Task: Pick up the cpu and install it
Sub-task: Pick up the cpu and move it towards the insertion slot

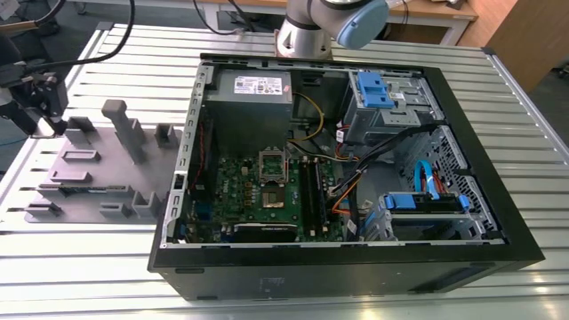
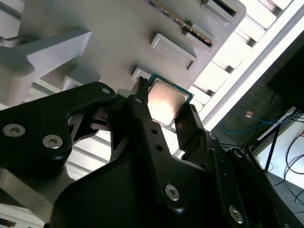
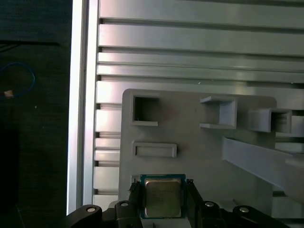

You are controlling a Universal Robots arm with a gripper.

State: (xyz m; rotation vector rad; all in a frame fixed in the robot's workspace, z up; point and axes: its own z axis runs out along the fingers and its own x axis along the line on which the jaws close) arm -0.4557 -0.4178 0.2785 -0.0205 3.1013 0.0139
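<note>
The cpu (image 2: pixel 166 102) (image 3: pixel 163 197), a small square chip with a shiny metal top and a green edge, sits between my gripper's (image 2: pixel 165 99) (image 3: pixel 163 199) two black fingers (image 2: pixel 142 111), which press on its opposite sides. It hangs a little above the grey fixture plate (image 3: pixel 190 142). In the exterior view my gripper (image 1: pixel 37 100) is at the far left, over the fixture plate's (image 1: pixel 98 167) outer end. The green motherboard (image 1: pixel 253 200) lies inside the open computer case, with its socket (image 1: pixel 274 195) near the middle and the silver frame (image 1: pixel 271 163) beside it.
The black computer case (image 1: pixel 498 200) fills the middle and the exterior view's right, with a power supply (image 1: pixel 253 90), blue drive bays (image 1: pixel 378 90) and loose cables (image 1: pixel 356 180). Upright grey blocks (image 1: pixel 120 127) stand on the fixture plate. The ribbed aluminium table (image 1: pixel 89 267) runs all around.
</note>
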